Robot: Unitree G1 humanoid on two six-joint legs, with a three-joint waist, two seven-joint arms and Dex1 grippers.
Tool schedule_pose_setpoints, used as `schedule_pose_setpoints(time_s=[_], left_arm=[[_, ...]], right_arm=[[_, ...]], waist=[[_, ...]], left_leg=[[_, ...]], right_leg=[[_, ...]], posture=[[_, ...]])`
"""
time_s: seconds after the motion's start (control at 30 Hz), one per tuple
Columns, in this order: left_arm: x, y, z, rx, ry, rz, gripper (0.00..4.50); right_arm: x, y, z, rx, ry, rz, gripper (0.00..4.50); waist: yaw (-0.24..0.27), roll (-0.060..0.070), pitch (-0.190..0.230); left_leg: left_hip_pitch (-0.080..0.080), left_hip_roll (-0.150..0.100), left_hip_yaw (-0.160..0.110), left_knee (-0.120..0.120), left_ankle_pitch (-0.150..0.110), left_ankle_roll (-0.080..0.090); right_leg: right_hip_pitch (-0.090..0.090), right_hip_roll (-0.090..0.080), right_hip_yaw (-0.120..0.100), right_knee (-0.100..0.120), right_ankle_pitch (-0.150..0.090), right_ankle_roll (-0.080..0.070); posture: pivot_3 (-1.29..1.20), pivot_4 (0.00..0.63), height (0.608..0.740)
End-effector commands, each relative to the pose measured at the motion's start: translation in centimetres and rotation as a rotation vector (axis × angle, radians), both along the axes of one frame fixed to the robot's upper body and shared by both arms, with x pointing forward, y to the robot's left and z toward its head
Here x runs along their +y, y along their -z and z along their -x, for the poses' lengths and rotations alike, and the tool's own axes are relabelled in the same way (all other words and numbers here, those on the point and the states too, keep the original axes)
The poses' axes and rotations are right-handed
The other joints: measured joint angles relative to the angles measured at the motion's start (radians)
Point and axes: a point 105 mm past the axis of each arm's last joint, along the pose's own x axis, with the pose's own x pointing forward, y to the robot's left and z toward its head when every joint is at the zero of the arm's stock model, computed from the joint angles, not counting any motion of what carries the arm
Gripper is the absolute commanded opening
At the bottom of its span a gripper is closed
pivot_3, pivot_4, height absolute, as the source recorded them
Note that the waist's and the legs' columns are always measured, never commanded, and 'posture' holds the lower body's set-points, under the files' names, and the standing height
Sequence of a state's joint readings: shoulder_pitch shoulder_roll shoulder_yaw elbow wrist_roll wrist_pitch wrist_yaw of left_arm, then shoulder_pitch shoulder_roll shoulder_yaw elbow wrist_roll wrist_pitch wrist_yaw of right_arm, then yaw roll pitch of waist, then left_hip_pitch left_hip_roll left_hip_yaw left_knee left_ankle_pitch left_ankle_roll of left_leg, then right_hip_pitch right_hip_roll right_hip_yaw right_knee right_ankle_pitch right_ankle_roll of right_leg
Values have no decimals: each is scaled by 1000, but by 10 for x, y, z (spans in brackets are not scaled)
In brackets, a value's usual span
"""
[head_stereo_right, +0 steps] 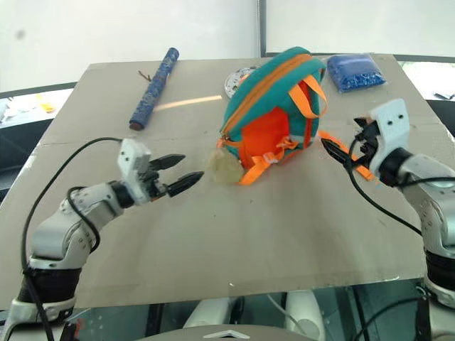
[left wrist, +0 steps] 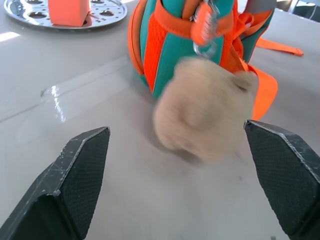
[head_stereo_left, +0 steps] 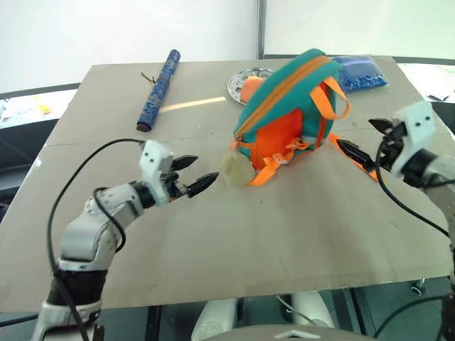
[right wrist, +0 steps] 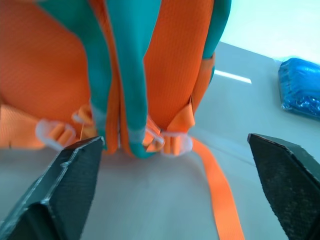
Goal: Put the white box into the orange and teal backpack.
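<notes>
Backpack (head_stereo_left: 288, 106), orange and teal, stands zipped mid-counter (head_stereo_left: 213, 234); no white box is visible, presumably inside. Left tool (head_stereo_left: 193, 175) and right tool (head_stereo_left: 359, 142) flank it, fingers apart and empty. Withdraw both slowly to avoid snagging straps or the plush toy (head_stereo_left: 236, 169).

Orange and teal backpack (head_stereo_left: 288, 106), beige plush toy (head_stereo_left: 237, 169), blue speckled, possibly floral, roll (head_stereo_left: 158, 90)
</notes>
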State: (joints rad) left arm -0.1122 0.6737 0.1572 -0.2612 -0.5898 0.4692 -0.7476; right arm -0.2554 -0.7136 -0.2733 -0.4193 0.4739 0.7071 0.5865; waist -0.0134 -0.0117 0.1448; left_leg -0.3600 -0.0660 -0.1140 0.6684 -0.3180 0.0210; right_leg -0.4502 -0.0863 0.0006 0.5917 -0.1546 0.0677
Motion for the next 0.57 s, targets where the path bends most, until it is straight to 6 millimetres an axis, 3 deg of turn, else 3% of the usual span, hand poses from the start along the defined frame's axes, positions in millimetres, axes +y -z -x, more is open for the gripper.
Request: schedule_pose_setpoints(time_s=[0.03,0.33,0.57], left_arm=[[13,-8,20,-47,-5,1,4500],[58,9,63,30,-118,-57,4500],[53,13,69,81,-96,-29,4500]], right_arm=[[-7,0,22,-26,-57,83,4476],[-38,24,73,110,-32,132,4476],[-45,25,85,106,-41,123,4476]], waist=[[3,0,0],[9,0,0],[20,0,0]], left_leg=[[1,0,0,0,0,0],[7,1,1,0,-1,2],[17,2,5,1,-5,9]], right_leg=[[1,0,0,0,0,0],[8,1,0,0,-1,0],[19,0,0,-1,-3,1]], posture=[[0,150,733],[0,150,733],[0,150,733]])
